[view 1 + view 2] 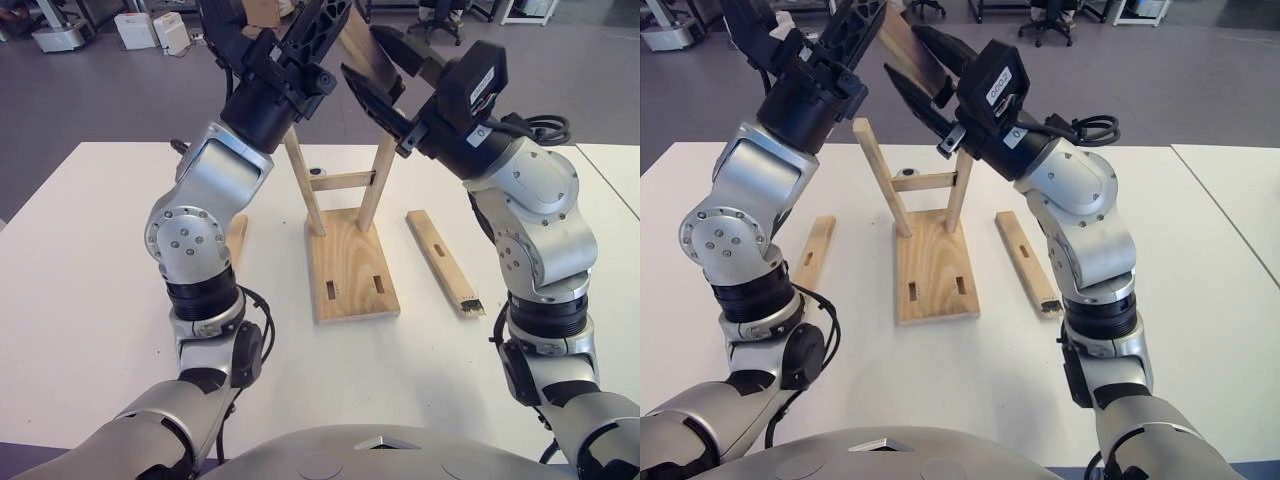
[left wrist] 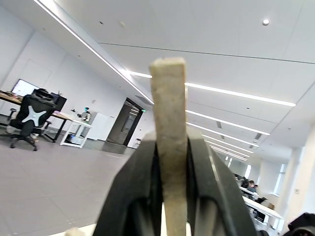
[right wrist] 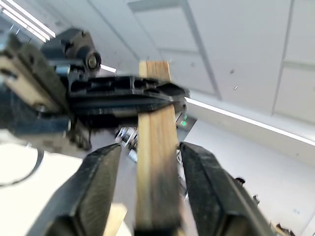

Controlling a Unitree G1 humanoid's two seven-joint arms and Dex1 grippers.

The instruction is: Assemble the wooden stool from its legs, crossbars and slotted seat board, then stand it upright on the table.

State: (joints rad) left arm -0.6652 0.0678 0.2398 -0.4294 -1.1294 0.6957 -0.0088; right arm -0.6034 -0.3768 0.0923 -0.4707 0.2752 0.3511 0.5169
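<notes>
The slotted seat board lies flat on the white table. Two legs stand in its far slots, joined by a crossbar. High above them a wooden piece is held in the air. My left gripper is shut on one end of it. My right gripper is open, its fingers on either side of the same piece with small gaps. One loose leg lies right of the board, and another lies left of it.
A small dark part of my left arm shows against the table's far edge. Chairs and boxes stand on the grey floor beyond the table. Bare tabletop stretches in front of the board and along the left side.
</notes>
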